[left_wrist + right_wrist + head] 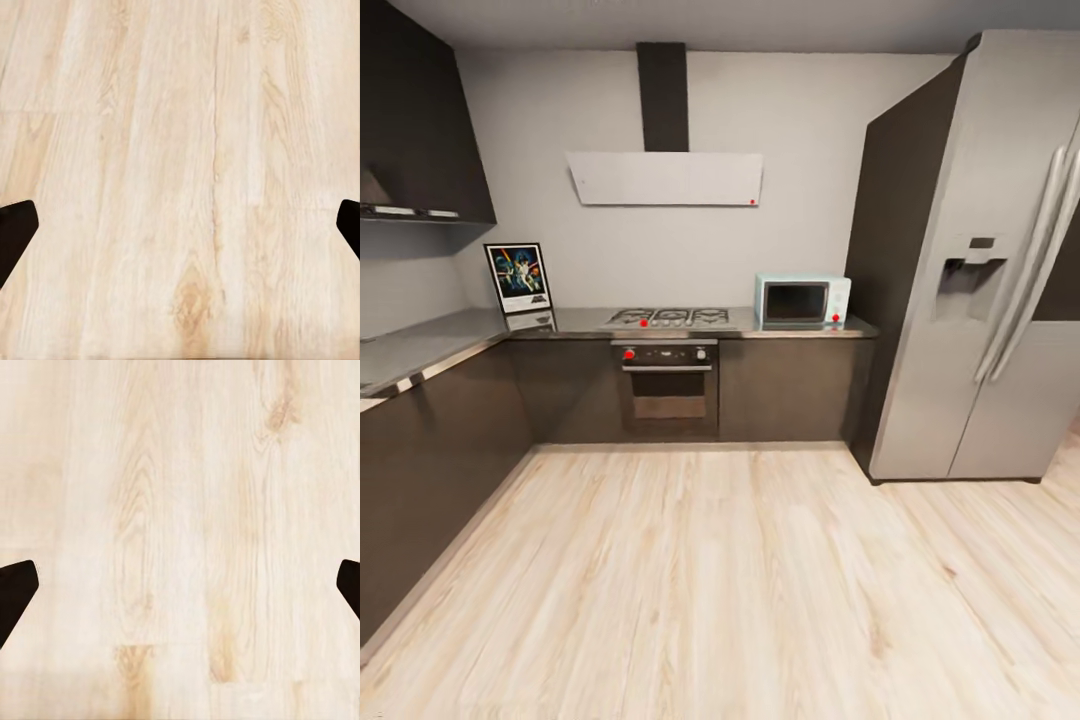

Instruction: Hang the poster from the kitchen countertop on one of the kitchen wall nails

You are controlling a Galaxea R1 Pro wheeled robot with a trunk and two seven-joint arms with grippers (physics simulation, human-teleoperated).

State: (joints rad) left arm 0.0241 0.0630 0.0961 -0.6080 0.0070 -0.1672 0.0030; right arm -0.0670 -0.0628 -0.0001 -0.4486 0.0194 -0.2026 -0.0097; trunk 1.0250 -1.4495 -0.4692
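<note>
While facing across pale wood floor (740, 580) toward the far wall: tall steel fridge (980, 270) standing at right. Kitchen countertop (440, 340) running along dark cabinets, carrying gas hob (670, 318) above oven (665, 380), pale blue microwave (802, 301) sitting beside the fridge. Poster (519, 277) standing upright in the countertop's back corner, leaning against the wall, left of the hob. Left gripper (180, 229) hanging over floor planks, fingers spread wide, holding nothing. Right gripper (180, 589) likewise gaping wide over bare planks.
</note>
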